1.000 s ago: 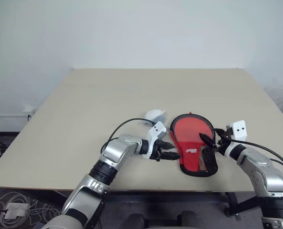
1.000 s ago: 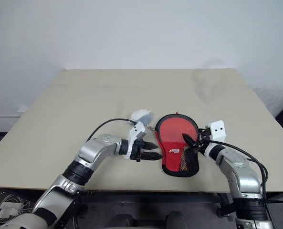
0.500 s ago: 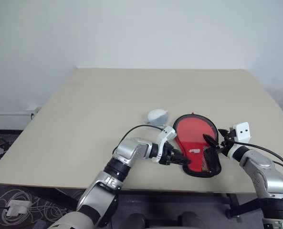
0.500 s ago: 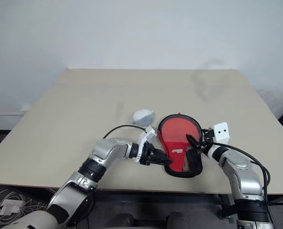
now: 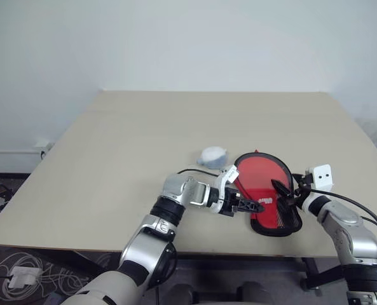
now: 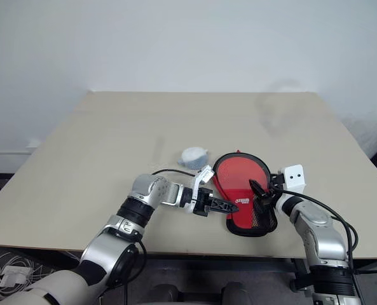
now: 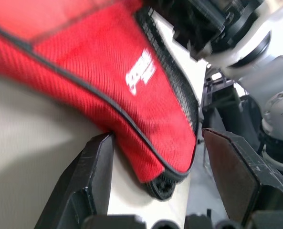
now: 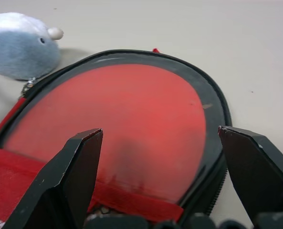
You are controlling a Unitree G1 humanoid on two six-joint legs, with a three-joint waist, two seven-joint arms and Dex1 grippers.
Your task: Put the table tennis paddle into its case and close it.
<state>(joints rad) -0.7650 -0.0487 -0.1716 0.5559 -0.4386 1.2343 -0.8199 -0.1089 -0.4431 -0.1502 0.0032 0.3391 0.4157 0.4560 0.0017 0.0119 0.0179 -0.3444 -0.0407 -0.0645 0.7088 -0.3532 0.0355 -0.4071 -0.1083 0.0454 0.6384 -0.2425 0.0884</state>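
Fingers of my left gripper point(image 7: 153, 186) stand wide either side of the red fabric zip case's point(image 5: 267, 200) narrow end on the beige table point(image 5: 143, 140); my right gripper point(image 8: 160, 157) gapes above the round red paddle face point(image 8: 127, 129) lying inside it

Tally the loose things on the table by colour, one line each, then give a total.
Red: 2, the case and the table tennis paddle lying inside it.
Grey-white: 1, the small plush toy beside the case.
Total: 3
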